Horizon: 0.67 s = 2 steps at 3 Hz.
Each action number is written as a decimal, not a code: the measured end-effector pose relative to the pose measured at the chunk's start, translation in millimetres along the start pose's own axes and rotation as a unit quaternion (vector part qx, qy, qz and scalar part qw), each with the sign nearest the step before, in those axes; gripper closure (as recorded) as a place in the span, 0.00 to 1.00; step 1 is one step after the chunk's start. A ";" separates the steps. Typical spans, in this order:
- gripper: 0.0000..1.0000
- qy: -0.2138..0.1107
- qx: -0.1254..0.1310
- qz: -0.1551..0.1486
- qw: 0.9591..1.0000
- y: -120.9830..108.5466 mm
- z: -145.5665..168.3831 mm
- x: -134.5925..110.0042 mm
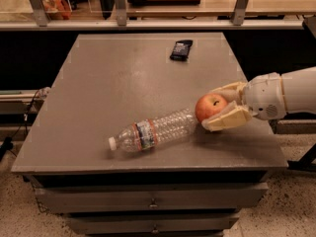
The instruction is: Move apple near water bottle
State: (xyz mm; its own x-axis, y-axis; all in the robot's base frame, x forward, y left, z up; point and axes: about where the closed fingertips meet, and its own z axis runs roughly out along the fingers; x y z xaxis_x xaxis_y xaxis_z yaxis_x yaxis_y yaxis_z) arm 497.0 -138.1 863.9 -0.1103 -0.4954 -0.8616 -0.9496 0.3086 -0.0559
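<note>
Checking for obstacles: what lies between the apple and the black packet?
Only bare table, in the camera view; the tool, at the table's right, is letting go of the apple.

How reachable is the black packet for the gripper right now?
Probably not yet: the gripper is just letting go of the apple, next to the water bottle. Nothing lies between it and the black packet, though.

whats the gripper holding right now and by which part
The gripper is letting go of the apple at its sides: one finger behind it, one in front, beside the base end of the water bottle.
</note>
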 end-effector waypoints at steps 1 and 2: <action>0.65 0.003 -0.023 0.005 1.000 5.3 8.7 3.4; 0.41 0.006 -0.037 0.007 0.999 7.9 14.7 5.2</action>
State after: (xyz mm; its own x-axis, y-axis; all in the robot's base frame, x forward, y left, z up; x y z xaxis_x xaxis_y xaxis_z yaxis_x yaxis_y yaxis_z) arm 493.2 -126.3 851.6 -0.1263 -0.5023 -0.8554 -0.9669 0.2550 -0.0069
